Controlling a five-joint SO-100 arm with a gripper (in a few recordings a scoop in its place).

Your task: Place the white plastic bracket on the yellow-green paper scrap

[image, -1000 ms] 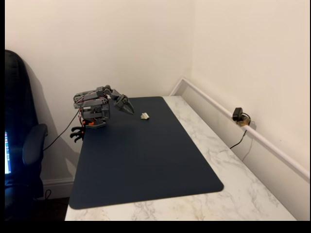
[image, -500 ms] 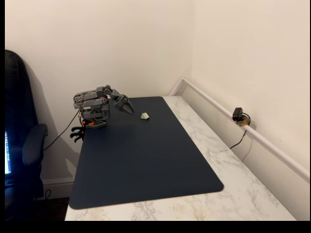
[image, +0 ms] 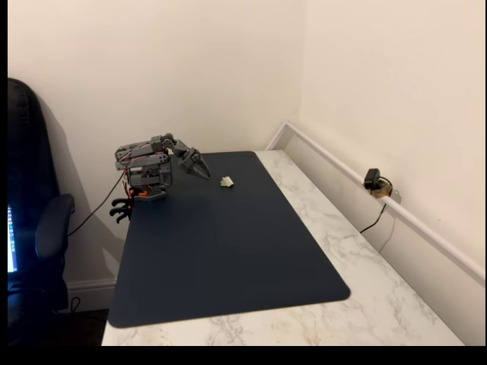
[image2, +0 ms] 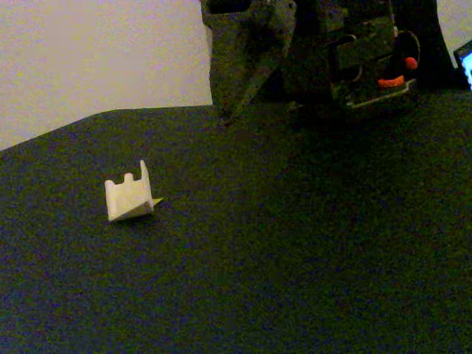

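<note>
A small white plastic bracket (image2: pixel 127 196) sits on a dark blue mat (image: pixel 228 258), near the mat's far edge and a little toward its far left corner in the wide fixed view, where it is only a pale speck (image: pixel 227 181). In the close fixed view, a thin sliver of yellow-green paper scrap (image2: pixel 156 201) pokes out from under the bracket's right lower edge, so the bracket seems to rest on the paper. Across the last second nothing has moved: bracket and arm are in the same places. That suggests the placing is likely done and the arm has pulled back to rest. The gripper (image: pixel 199 168) hangs just left of the bracket in the wide view, apart from it, holding nothing; its fingers come to a point and look closed, though the view is too distant to be sure. The close view shows the paper and the bracket's notched top, which the wide view cannot resolve. The wide view shows the whole mat on a marble worktop (image: pixel 365 281), the folded arm at the mat's far left corner, and a small camera (image: pixel 372 180) by the right wall.
</note>
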